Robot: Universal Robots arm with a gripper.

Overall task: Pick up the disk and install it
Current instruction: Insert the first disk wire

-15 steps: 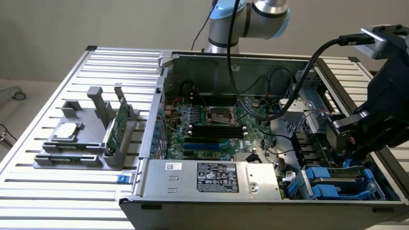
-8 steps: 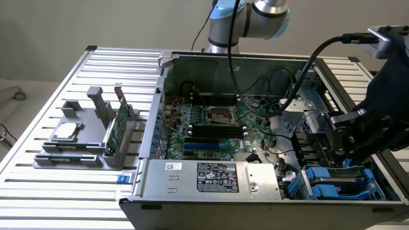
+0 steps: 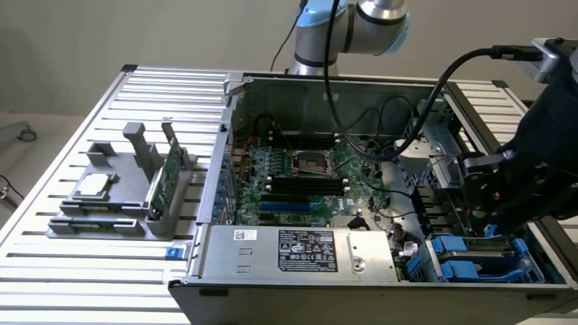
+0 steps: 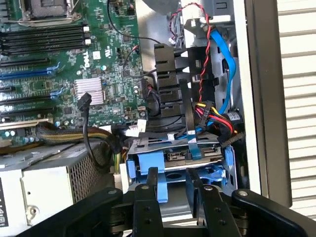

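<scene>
Two fingers [image 4: 151,180] of the pincer [image 4: 174,177] spread — close against the blue-railed disk [image 4: 170,154].

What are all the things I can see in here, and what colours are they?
table: one, silver, under everything
computer case: one, grey, lying open on the table
motherboard: one, green, inside the case
power supply: one, silver, at the case's near end
disk: one, silver-grey with blue rails, in the case's drive corner
holder: one, grey, on the table at the exterior view's left
circuit card: one, green, upright in the holder
chip: one, silver, lying on the holder
arm: one, silver and blue, behind the case
gripper: one, black, right by the disk
</scene>
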